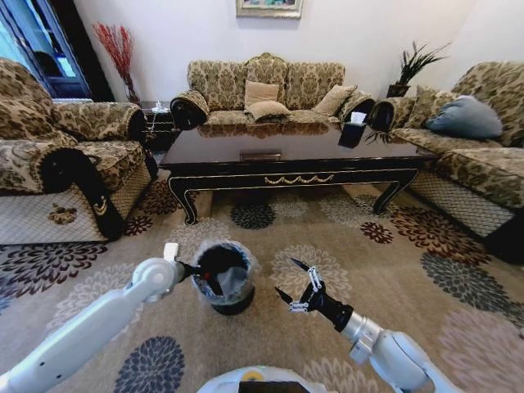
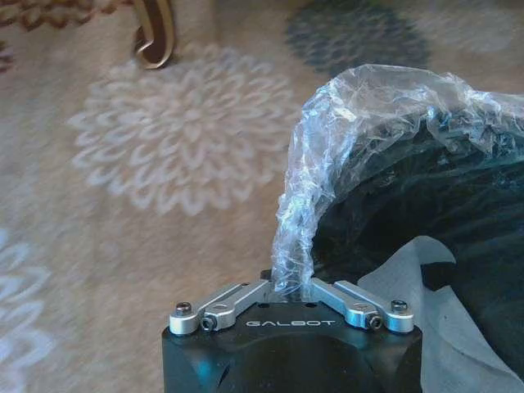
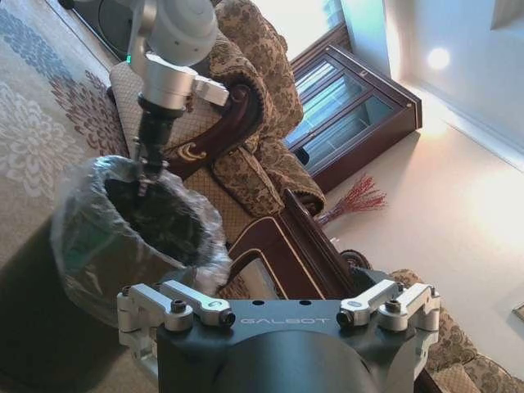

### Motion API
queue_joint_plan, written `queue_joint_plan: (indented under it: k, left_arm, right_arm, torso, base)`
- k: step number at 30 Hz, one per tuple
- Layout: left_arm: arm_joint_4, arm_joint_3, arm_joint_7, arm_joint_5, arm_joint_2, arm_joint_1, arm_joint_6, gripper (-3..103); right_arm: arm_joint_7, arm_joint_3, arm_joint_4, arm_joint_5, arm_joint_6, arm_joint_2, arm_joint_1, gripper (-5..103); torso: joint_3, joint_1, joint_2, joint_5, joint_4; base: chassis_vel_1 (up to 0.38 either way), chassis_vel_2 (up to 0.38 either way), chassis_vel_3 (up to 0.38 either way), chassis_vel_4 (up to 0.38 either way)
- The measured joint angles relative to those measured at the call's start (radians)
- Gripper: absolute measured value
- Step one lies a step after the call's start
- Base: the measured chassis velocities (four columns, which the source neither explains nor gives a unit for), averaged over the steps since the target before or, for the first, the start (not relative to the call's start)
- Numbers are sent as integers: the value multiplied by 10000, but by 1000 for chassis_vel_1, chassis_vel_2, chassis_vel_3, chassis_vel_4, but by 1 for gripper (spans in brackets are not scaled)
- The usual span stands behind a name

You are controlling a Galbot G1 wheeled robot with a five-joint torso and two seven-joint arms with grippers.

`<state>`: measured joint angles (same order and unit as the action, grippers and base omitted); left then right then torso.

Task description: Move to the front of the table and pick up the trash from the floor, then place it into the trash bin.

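Observation:
The trash bin [image 1: 223,280] is a small black bucket with a crinkly clear liner. It stands on the patterned floor [image 1: 393,270] in front of the dark glossy table [image 1: 246,176]. My left gripper [image 1: 194,268] is shut on the bin's left rim, pinching the liner [image 2: 292,278]. The right wrist view shows the same hold on the trash bin [image 3: 90,246] by the left gripper [image 3: 146,182]. A pale grey piece [image 2: 426,286] lies inside the bin; I cannot tell whether it is the trash or liner. My right gripper [image 1: 285,276] hovers open and empty, just right of the bin.
Patterned sofas stand left [image 1: 57,155], behind [image 1: 266,86] and right [image 1: 483,147] of the table. A tissue box [image 1: 354,131] and a flat object [image 1: 260,155] rest on the tabletop. Open carpet lies to the right of my right arm.

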<state>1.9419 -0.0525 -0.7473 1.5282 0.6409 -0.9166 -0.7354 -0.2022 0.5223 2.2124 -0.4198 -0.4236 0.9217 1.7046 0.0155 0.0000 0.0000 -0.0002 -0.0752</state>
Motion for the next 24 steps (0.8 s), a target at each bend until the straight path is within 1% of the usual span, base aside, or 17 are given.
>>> queue_joint_plan:
  k: [2, 5, 6, 9, 14, 16, 17, 20, 24]
  left_arm:
    - [-121, -100, 57, -135, 21, -140, -1, 0]
    - [-538, -237, 195, -649, 200, -452, 0, 0]
    - [-538, -237, 195, -649, 200, -452, 0, 0]
    - [-848, -224, 444, -1046, 410, -517, -3, 0]
    - [-988, -153, 534, -1083, 528, -416, 0, 0]
    - [-1150, -83, 661, -1210, 597, -386, 1, 0]
    - [-1237, -67, 749, -1288, 632, -389, -1, 0]
    - [-1318, -64, 826, -1376, 666, -414, -1, 0]
    - [-1349, -91, 1016, -1492, 681, -468, 5, -1]
  right_arm:
    - [6, 0, -29, -2, -15, 13, 0, 100]
    - [22, 41, -82, -4, -71, 43, 25, 100]
    - [22, 41, -82, -4, -71, 43, 25, 100]
    - [25, 115, -117, -11, -138, 51, 123, 100]
    - [29, 128, -111, 19, -156, 57, 200, 100]
    - [30, 114, -24, 54, -136, 64, 221, 100]
    - [30, 112, -7, 64, -125, 70, 224, 100]
    - [30, 118, -17, 66, -120, 76, 242, 100]
    - [34, 165, -90, 66, -145, 75, 280, 100]
  torso:
    - [0, 0, 0, 0, 1]
    - [0, 0, 0, 0, 1]
    - [0, 0, 0, 0, 1]
    - [0, 0, 0, 0, -2]
    - [0, 0, 0, 1, -3]
    - [0, 0, 0, 3, -4]
    - [0, 0, 0, 1, -1]
    - [0, 0, 0, 2, 1]
    - [0, 0, 0, 1, -1]
  base:
    - [0, 0, 0, 0]
    - [0, 0, 0, 0]
    - [0, 0, 0, 0]
    - [0, 0, 0, 0]
    - [0, 0, 0, 0]
    - [0, 0, 0, 0]
    - [0, 0, 0, 0]
    - [0, 0, 0, 0]
    - [0, 0, 0, 0]
